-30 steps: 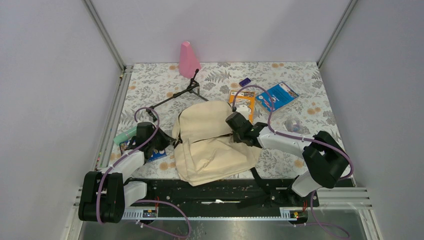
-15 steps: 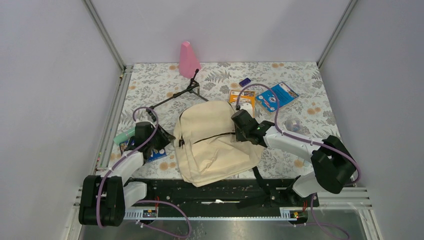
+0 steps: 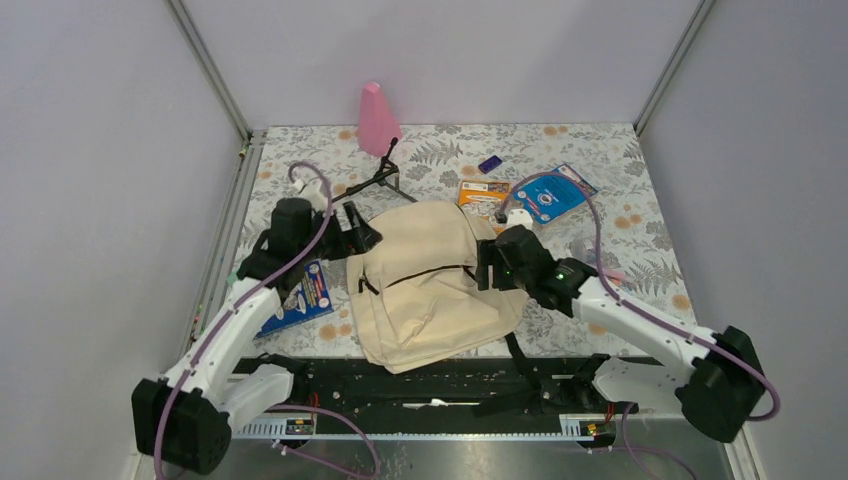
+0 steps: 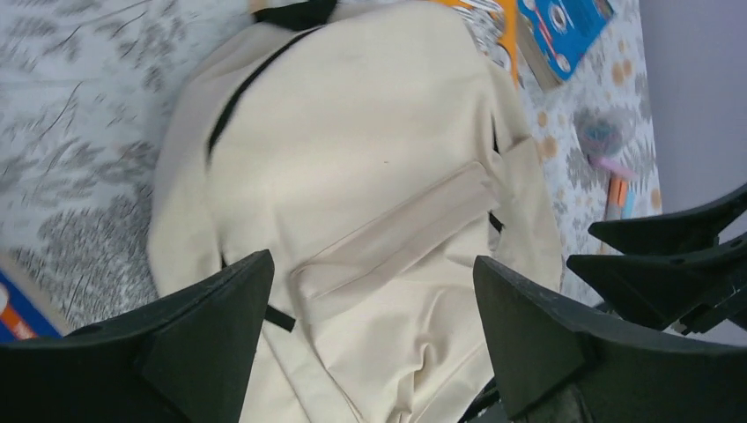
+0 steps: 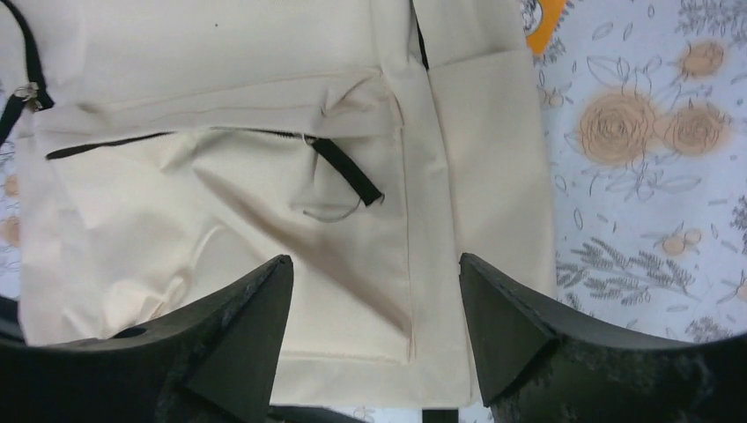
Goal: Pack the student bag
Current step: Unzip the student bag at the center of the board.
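Note:
The student bag (image 3: 425,285), cream-beige with black zipper trim and straps, lies flat on the floral table, front pocket facing up. My left gripper (image 3: 365,232) hovers open at the bag's upper left edge; the left wrist view shows the bag (image 4: 352,159) below my left gripper (image 4: 372,260), nothing between the fingers. My right gripper (image 3: 485,265) stands open at the bag's right side. In the right wrist view the bag's pocket and zipper pull (image 5: 348,172) lie under my right gripper (image 5: 374,260), which holds nothing.
A pink bottle (image 3: 377,118) stands at the back. An orange booklet (image 3: 482,192), a blue book (image 3: 553,192) and a small purple item (image 3: 490,163) lie behind the bag. Another blue booklet (image 3: 305,295) lies left of it. A clear tape roll (image 4: 599,137) and pens (image 4: 617,189) sit on the right.
Both grippers have gone from shut to open and let go of the bag, which stayed flat. The left arm swung up toward the bag; the right gripper rose.

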Action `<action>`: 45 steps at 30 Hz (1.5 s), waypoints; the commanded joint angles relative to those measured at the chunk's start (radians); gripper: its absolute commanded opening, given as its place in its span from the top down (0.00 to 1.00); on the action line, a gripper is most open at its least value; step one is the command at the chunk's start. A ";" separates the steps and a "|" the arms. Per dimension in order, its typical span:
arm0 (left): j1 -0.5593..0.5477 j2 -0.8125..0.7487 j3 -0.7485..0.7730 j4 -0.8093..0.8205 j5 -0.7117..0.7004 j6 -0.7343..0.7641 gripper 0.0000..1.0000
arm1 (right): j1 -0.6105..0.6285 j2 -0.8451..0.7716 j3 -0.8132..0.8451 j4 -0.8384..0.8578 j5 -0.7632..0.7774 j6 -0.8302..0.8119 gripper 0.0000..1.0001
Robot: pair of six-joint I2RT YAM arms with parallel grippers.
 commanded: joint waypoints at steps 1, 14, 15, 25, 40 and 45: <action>-0.083 0.135 0.202 -0.194 0.092 0.225 0.13 | -0.006 -0.143 -0.075 -0.060 -0.030 0.150 0.24; -0.426 0.534 0.547 -0.405 -0.067 0.405 0.10 | -0.005 -0.565 -0.449 -0.117 -0.035 0.438 0.26; -0.432 0.545 0.556 -0.409 -0.077 0.410 0.10 | -0.005 -0.577 -0.462 -0.118 -0.041 0.448 0.27; -0.434 0.632 0.544 -0.376 -0.087 0.461 0.07 | -0.005 -0.456 -0.509 0.128 -0.042 0.420 0.45; -0.424 0.638 0.499 -0.351 -0.137 0.470 0.11 | -0.102 -0.006 -0.142 0.128 0.178 0.026 1.00; -0.390 0.638 0.493 -0.326 -0.219 0.438 0.24 | -0.184 0.058 -0.101 0.191 0.103 -0.059 1.00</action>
